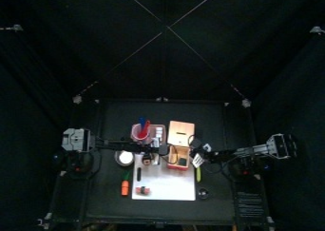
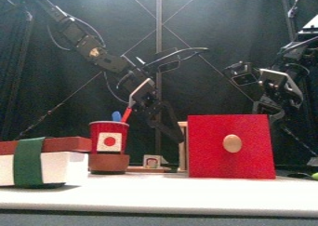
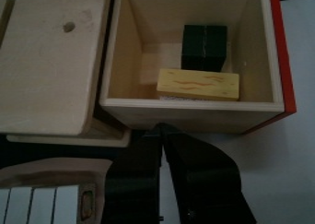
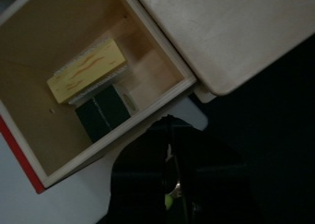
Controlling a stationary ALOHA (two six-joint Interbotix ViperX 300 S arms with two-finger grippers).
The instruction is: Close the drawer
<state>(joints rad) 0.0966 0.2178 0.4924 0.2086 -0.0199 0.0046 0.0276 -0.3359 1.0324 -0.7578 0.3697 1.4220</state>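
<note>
Pulled out toward the near edge at mid-table, the drawer (image 3: 185, 110) is flanked by the left gripper (image 3: 163, 131), fingers pinched together and empty, and the right gripper (image 4: 172, 126), opening indiscernible, seemingly poised to push it in.

drawer (image 3: 185, 57) pulled out | yellow block (image 3: 198, 83), dark block (image 3: 204, 45) inside | top unobstructed

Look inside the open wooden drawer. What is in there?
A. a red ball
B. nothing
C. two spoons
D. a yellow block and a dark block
D: the left wrist view looks down into the drawer and shows a yellow block lying beside a dark block on its pale wooden floor.
</note>
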